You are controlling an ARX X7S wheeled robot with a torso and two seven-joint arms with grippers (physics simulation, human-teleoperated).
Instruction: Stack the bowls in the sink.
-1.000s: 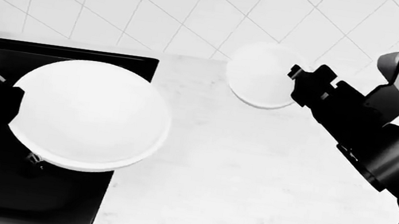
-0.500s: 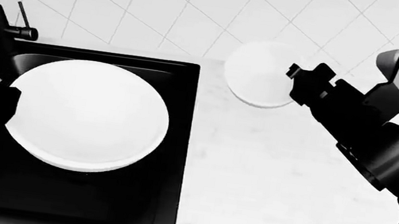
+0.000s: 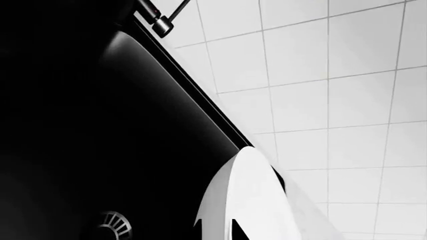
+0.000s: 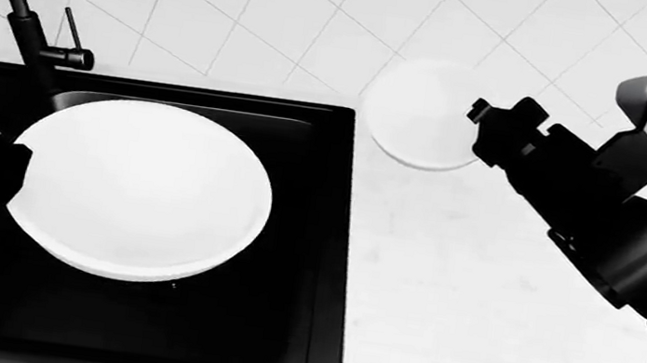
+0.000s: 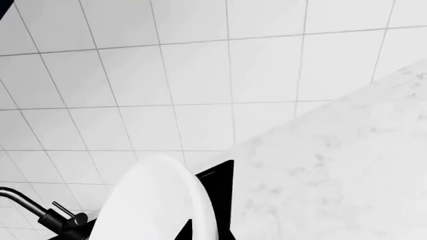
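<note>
Wide bowl, left gripper clamping its rim, hanging above sink; right gripper clamping small bowl; neither slipping.

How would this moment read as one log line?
left gripper: holds big bowl over sink | right gripper: holds small bowl above counter
</note>
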